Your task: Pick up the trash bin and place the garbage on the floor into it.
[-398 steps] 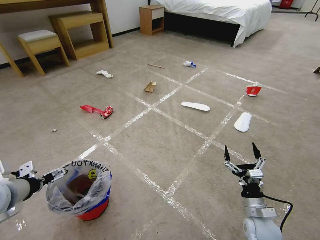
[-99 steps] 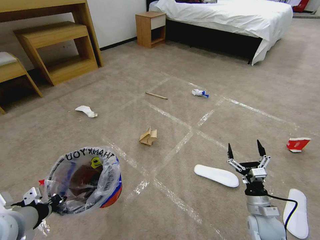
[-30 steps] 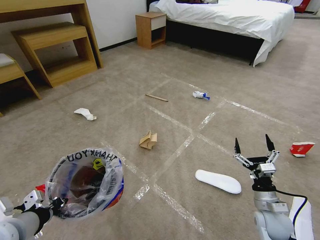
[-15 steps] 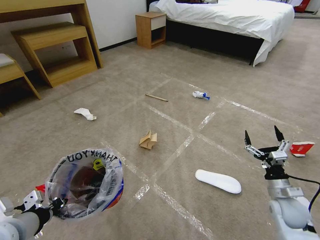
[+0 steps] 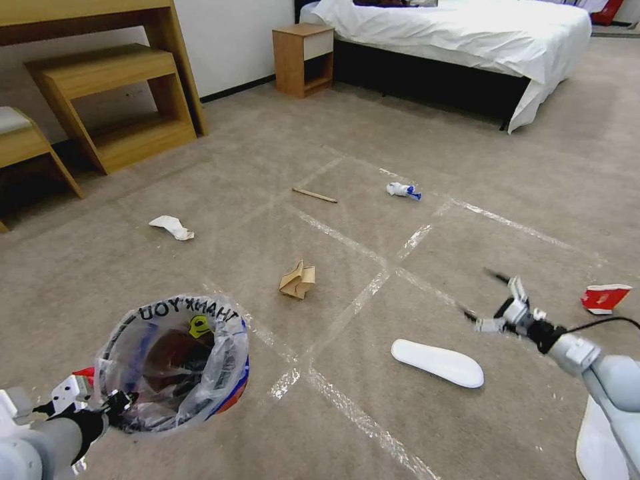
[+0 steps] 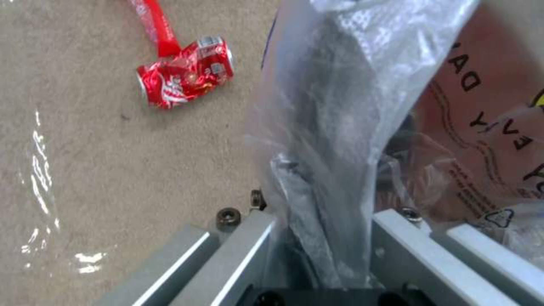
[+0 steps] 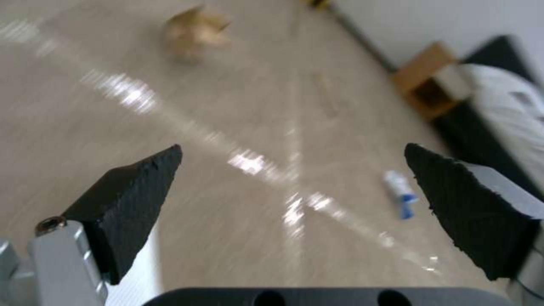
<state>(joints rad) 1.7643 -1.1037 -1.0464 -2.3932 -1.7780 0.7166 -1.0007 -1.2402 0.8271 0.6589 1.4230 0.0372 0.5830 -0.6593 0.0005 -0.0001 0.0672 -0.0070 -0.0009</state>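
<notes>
At the far left, our left end effector [image 5: 113, 405] is clenched on the near rim of the trash bin [image 5: 175, 363], pinching the plastic bag liner [image 6: 334, 127] together with the rim, as the left wrist view shows. The bin hangs tilted, its mouth open toward us, with the "THANK YOU" print and yellow smiley on the far side. A crushed red can [image 6: 186, 78] lies on the floor [image 5: 333, 413] just beside and below the bin.

Moving right across the carpet, we see crumpled white paper [image 5: 172, 227], a brown cardboard scrap [image 5: 297, 280] near the crossing of the tape lines [image 5: 353, 307], a thin wooden stick [image 5: 315, 195] and a white-blue wad [image 5: 403, 191] farther off. A flat white oblong piece [image 5: 437, 353] lies closest to our working arm.

Our right end effector [image 5: 485, 295] is released, fingers spread wide, hovering above the carpet just beyond that oblong piece and turned sideways; nothing sits between its black fingertips [image 7: 133, 199]. A red wrapper [image 5: 603, 297] lies farther right, and a second white piece [image 5: 593, 443] sits at the lower right edge, partly behind the arm.

We judge the oblong piece to be the nearest target. To grasp it well, we should line the fingers across its narrow width, come down until the tips meet the carpet, and close firmly, since the piece lies flat. Meanwhile we should keep the bin's mouth level enough that nothing spills.
</notes>
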